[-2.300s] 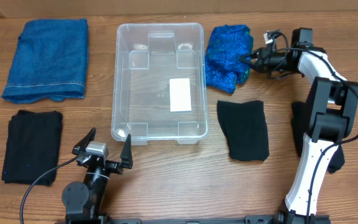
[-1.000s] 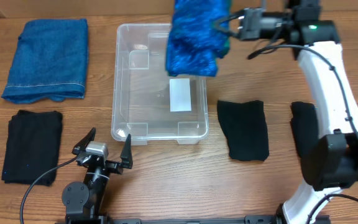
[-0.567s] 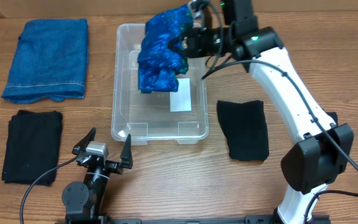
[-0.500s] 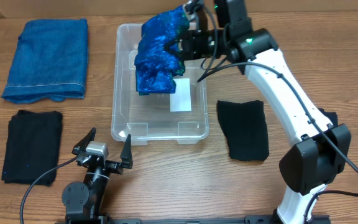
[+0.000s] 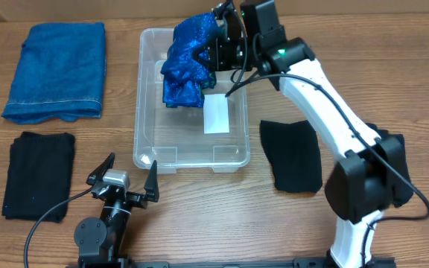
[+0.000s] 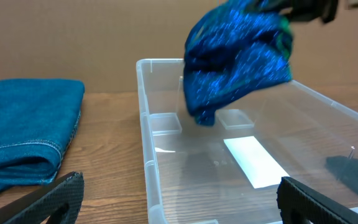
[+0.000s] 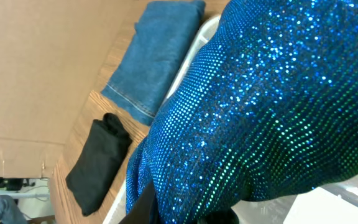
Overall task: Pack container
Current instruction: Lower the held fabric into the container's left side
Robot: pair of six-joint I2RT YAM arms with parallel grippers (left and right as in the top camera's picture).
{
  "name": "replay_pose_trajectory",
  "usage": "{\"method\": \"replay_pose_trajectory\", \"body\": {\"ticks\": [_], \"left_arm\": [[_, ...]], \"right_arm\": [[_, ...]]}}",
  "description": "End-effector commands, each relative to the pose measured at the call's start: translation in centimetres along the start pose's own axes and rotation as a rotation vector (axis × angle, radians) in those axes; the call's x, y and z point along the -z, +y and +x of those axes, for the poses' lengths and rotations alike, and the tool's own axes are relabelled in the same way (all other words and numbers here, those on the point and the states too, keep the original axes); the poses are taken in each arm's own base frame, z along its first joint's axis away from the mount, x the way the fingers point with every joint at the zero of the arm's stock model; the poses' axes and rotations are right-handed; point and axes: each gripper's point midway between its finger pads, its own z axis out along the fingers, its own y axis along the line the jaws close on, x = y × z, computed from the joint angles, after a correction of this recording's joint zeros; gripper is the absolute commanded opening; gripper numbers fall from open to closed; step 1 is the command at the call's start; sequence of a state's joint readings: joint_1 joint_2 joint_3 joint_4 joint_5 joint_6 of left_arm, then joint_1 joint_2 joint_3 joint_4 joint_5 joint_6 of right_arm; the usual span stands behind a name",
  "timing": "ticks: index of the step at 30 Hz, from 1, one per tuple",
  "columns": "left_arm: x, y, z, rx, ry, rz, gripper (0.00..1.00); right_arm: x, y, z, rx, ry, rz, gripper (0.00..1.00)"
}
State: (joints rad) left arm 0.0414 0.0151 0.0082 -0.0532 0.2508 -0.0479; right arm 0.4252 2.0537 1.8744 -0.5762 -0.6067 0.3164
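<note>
The clear plastic container sits at the table's middle, a white label on its bottom. My right gripper is shut on a sparkly blue sequined cloth and holds it hanging over the container's far half. The cloth fills the right wrist view and hangs above the container in the left wrist view. My left gripper is open and empty, parked near the table's front edge, in front of the container's near wall.
Folded blue denim lies at the far left, a black cloth below it. Another black cloth lies right of the container, and one more shows behind the right arm.
My right gripper lifted the sequined cloth from the table right of the container and carried it left, over the container. The left arm has not moved.
</note>
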Motion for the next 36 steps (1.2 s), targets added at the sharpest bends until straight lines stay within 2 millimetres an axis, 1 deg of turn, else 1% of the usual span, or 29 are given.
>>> {"method": "replay_pose_trajectory", "body": {"ticks": [1,3,6,9,16,20,24,29,31,33,35,36], "left_arm": [[0.0,0.1,-0.1,-0.021,-0.008,-0.003,1.00],[0.0,0.1,-0.1,-0.020,-0.008,-0.003,1.00],[0.0,0.1,-0.1,-0.021,-0.008,-0.003,1.00],[0.0,0.1,-0.1,-0.020,-0.008,-0.003,1.00],[0.0,0.1,-0.1,-0.020,-0.008,-0.003,1.00],[0.0,0.1,-0.1,-0.021,-0.008,-0.003,1.00],[0.0,0.1,-0.1,-0.021,-0.008,-0.003,1.00],[0.0,0.1,-0.1,-0.020,-0.008,-0.003,1.00],[0.0,0.1,-0.1,-0.020,-0.008,-0.003,1.00],[0.0,0.1,-0.1,-0.021,-0.008,-0.003,1.00],[0.0,0.1,-0.1,-0.021,-0.008,-0.003,1.00],[0.0,0.1,-0.1,-0.021,-0.008,-0.003,1.00]], "right_arm": [[-1.3,-0.1,0.1,-0.045,0.015,-0.066,0.04],[-1.9,-0.7,0.4,-0.051,0.023,-0.062,0.04],[-2.7,-0.9,0.9,-0.056,0.040,-0.076,0.04],[-3.5,-0.5,1.4,-0.052,0.060,-0.118,0.04],[-5.1,0.3,2.6,-0.036,0.086,-0.136,0.04],[-6.5,1.0,3.1,-0.011,0.087,-0.157,0.07],[-7.9,1.1,3.8,0.003,0.096,-0.170,0.08],[-8.1,1.0,4.0,0.001,0.100,-0.168,0.08],[-8.1,1.0,3.9,0.003,0.098,-0.168,0.09],[-8.2,0.7,3.9,0.001,0.093,-0.152,0.18],[-8.3,0.3,3.8,-0.003,0.088,-0.131,0.43],[-8.3,0.0,3.8,-0.005,0.085,-0.116,0.59]]}}
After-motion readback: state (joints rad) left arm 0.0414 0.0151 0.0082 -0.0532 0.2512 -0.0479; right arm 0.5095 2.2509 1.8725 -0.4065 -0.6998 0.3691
